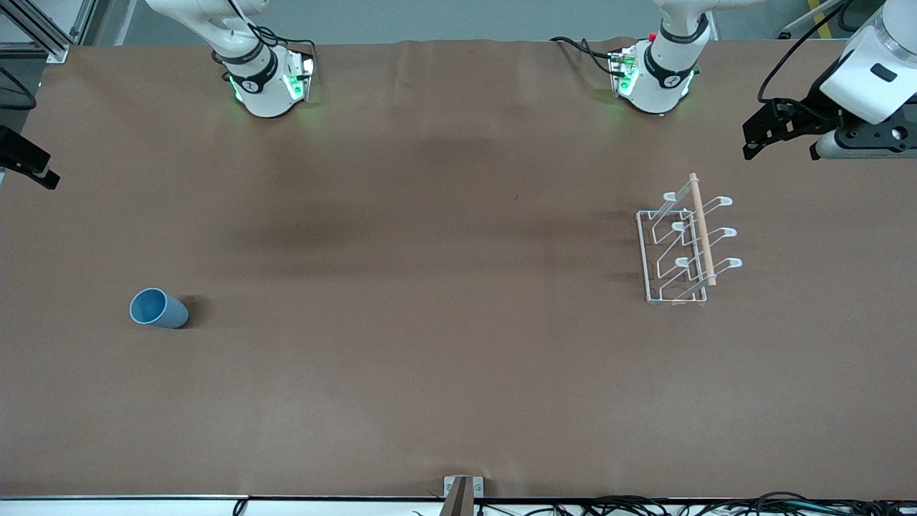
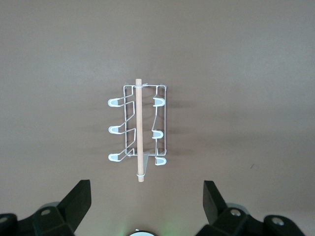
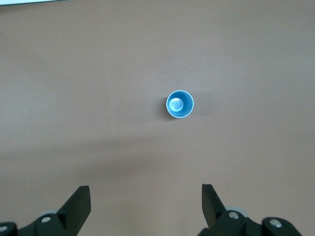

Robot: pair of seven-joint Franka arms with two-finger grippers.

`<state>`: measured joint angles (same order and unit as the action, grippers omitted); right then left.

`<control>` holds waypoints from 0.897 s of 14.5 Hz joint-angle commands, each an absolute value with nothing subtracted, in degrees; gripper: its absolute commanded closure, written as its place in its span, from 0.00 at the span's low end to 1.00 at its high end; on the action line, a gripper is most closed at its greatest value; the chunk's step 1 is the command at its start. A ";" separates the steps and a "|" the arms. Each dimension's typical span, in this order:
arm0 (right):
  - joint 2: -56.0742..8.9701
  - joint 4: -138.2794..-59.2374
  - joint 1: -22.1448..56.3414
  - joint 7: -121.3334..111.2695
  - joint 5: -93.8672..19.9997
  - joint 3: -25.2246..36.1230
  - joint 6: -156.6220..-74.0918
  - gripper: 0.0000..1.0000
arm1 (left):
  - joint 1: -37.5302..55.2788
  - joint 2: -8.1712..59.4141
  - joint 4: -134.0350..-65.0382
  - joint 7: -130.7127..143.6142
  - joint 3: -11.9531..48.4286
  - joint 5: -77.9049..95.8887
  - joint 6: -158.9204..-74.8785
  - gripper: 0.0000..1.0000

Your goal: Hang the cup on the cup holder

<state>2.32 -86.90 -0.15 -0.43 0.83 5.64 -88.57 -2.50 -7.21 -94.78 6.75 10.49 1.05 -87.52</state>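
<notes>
The light-blue cup (image 1: 157,309) stands upright, mouth up, on the brown table toward the right arm's end; it also shows in the right wrist view (image 3: 179,104). The white wire cup holder (image 1: 684,247) with its wooden rod stands toward the left arm's end; it also shows in the left wrist view (image 2: 139,129). Its prongs are bare. My left gripper (image 1: 768,132) is open and empty, high over the table beside the holder; its fingers (image 2: 78,201) frame the holder in its wrist view. My right gripper (image 1: 29,166) is open and empty, high over the table's edge at the right arm's end; its fingers (image 3: 78,204) show too.
The two arm bases (image 1: 269,79) (image 1: 655,75) stand along the table's edge farthest from the front camera. A small metal bracket (image 1: 463,491) and cables (image 1: 645,505) sit at the edge nearest to it. Brown table (image 1: 444,287) lies between cup and holder.
</notes>
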 commanded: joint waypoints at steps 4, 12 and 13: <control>0.10 -88.67 -3.16 -2.63 -0.09 5.45 -90.34 0.01 | -2.64 -6.33 -93.16 6.15 10.46 1.76 -86.40 0.00; -6.75 -106.17 -5.36 -2.90 0.00 5.45 -115.64 0.01 | -2.64 -6.15 -93.16 6.06 10.46 1.85 -86.31 0.00; -8.77 -106.08 -5.54 -2.90 0.00 5.45 -117.06 0.01 | -2.55 -6.15 -93.16 6.06 10.46 1.85 -86.31 0.00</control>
<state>-6.29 -105.21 -4.77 -2.03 0.82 5.93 -114.09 -2.50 -6.69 -94.60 6.73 10.48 1.05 -87.51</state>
